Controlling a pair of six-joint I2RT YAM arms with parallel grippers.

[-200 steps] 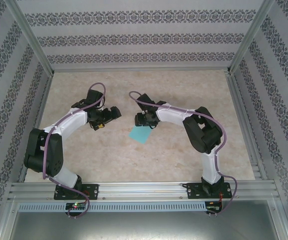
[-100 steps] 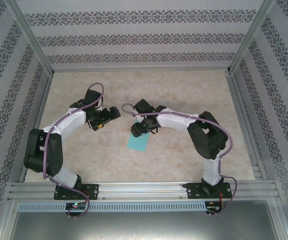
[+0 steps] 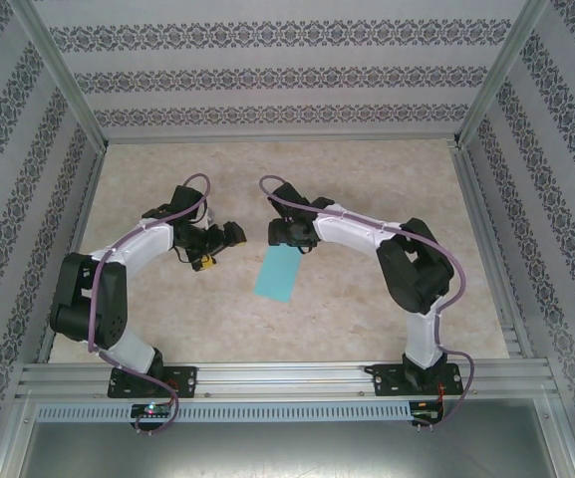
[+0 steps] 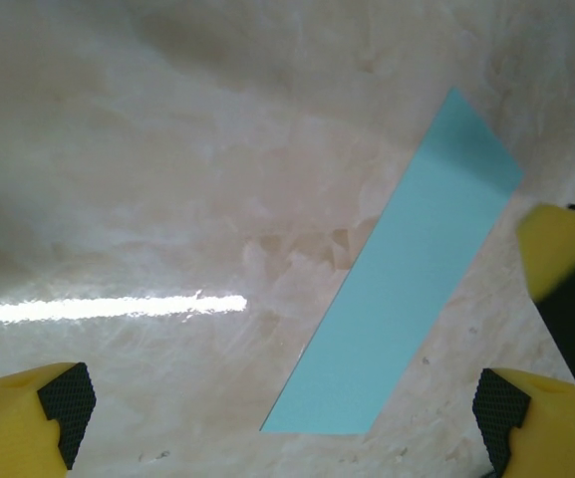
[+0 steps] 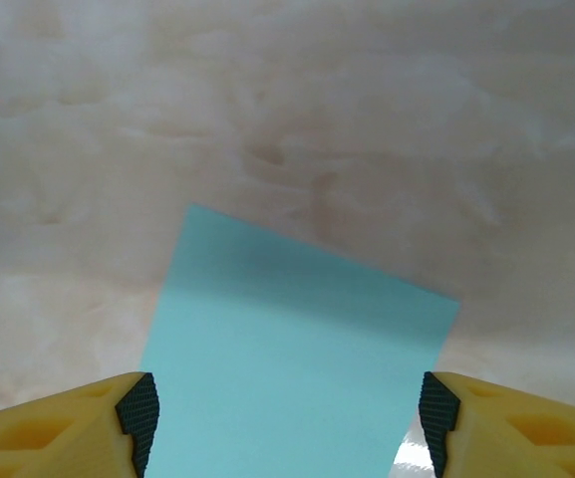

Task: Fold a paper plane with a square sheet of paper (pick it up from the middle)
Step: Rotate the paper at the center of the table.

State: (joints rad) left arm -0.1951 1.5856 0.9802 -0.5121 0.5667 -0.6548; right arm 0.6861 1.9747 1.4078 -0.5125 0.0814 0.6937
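Turquoise paper [image 3: 277,273], a plain narrow rectangle, lies flat

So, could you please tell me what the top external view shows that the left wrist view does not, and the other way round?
Top external view: the left gripper and right gripper facing each other, the base rail and the patterned walls. Left wrist view: a bright glare streak on the tabletop, and the yellow fingers spread wide, seen close up. Shared: the turquoise paper, a narrow strip lying flat on the marbled table.
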